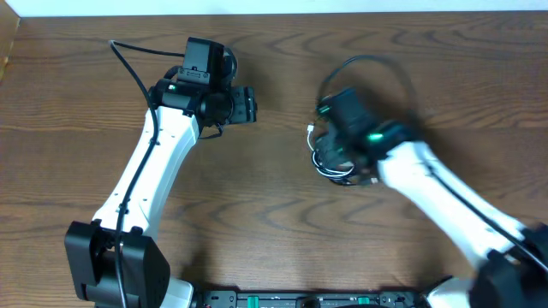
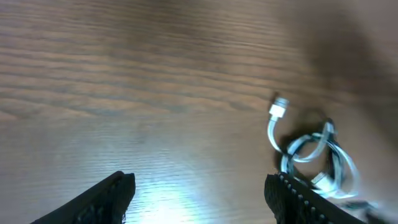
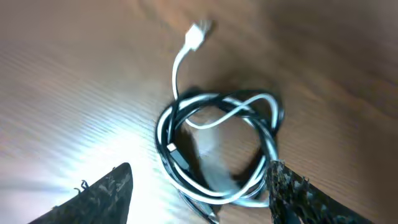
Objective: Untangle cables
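1. Left gripper (image 2: 199, 183): I see the two fingers spread apart, with only bare table (image 1: 274, 239) between them. Nothing is gripped. In the overhead view this gripper sits on the left half of the table, well apart from the cables.

2. Right gripper (image 3: 199, 171): the fingers stand wide apart. It hangs directly above the cable bundle, and the lower part of the bundle lies between the two fingertips in the right wrist view. I cannot see either finger touching a strand. The overhead view of this arm is blurred.

3. White cable (image 3: 180, 68): it is wound into a loose coil on the table, right of centre. One end leaves the coil and curves up to a small white plug (image 3: 198, 34) that lies flat on the wood, clear of the loops.

4. Black cable (image 3: 278, 115): it runs round the same coil, interlaced with the white strands. The two cables are tangled together. I cannot make out its plug ends.
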